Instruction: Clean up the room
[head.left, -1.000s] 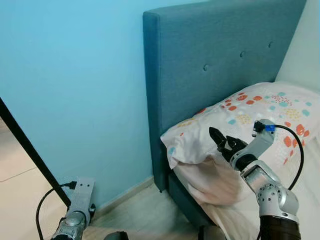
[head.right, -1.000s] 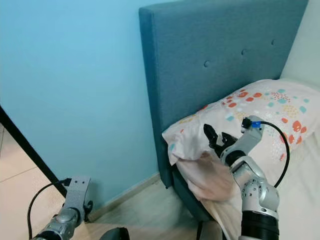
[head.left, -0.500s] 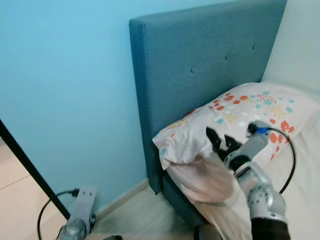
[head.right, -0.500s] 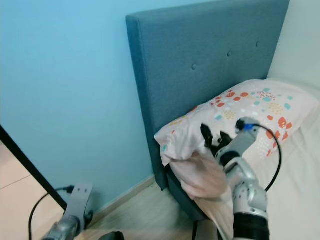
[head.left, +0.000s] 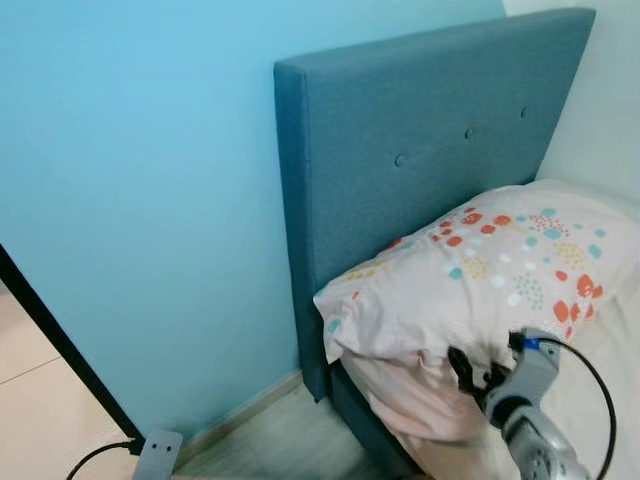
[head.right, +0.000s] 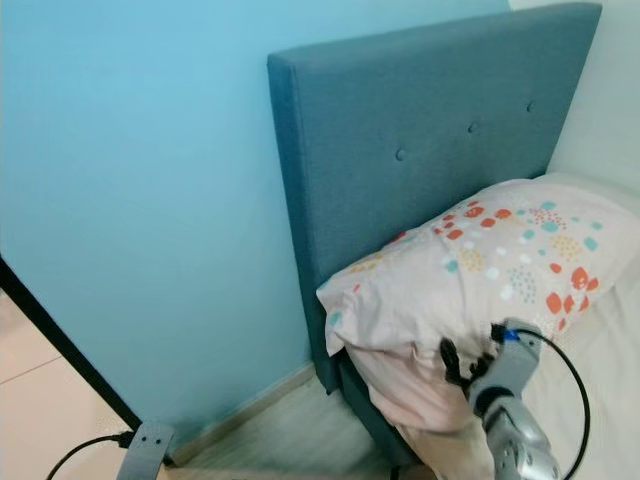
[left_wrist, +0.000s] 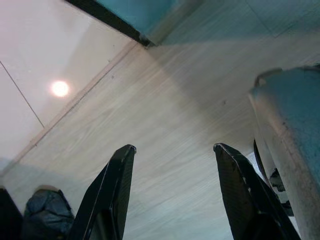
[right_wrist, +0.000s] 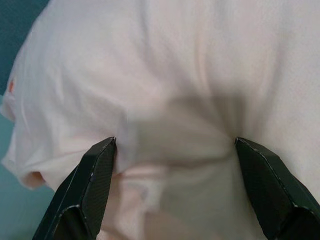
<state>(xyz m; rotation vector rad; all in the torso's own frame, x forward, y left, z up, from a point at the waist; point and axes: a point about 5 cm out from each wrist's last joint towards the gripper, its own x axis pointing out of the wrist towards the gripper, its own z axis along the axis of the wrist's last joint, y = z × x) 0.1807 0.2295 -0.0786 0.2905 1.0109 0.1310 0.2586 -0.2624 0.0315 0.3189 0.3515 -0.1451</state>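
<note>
Your right arm (head.left: 530, 425) runs off the bottom edge. The pillow (head.left: 480, 265) hides the headboard's (head.left: 420, 150) lower part. The bed's right side is cut off.

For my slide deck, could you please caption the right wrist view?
Open right gripper pressing its black fingers into the pale pink pillow.

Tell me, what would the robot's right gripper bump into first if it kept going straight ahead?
Most likely the pillow: the open right gripper points straight at its pale underside, fingertips already at the fabric.
</note>
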